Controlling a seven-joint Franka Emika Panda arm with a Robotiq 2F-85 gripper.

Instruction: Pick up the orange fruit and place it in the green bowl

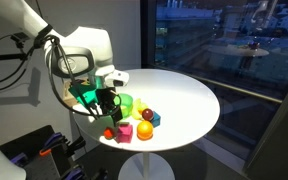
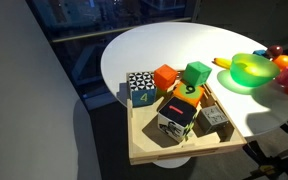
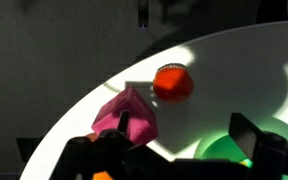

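The orange fruit (image 3: 172,82) is a small, round, reddish-orange ball on the white table, just beyond the pink cube (image 3: 127,113) in the wrist view. In an exterior view it (image 1: 110,133) lies near the table's front edge beside the pink cube (image 1: 125,131). The green bowl (image 1: 125,103) stands on the table; it also shows in the wrist view (image 3: 224,152) and in an exterior view (image 2: 252,70). My gripper (image 3: 183,126) is open and empty, hovering above the table between cube and bowl; in an exterior view it (image 1: 104,100) hangs over the bowl's side.
A larger bright orange fruit (image 1: 145,130) and a dark red fruit (image 1: 149,115) lie next to the bowl. A wooden tray (image 2: 144,150) of toy blocks sits at the table's edge. The round white table (image 1: 184,95) drops off close to the fruit.
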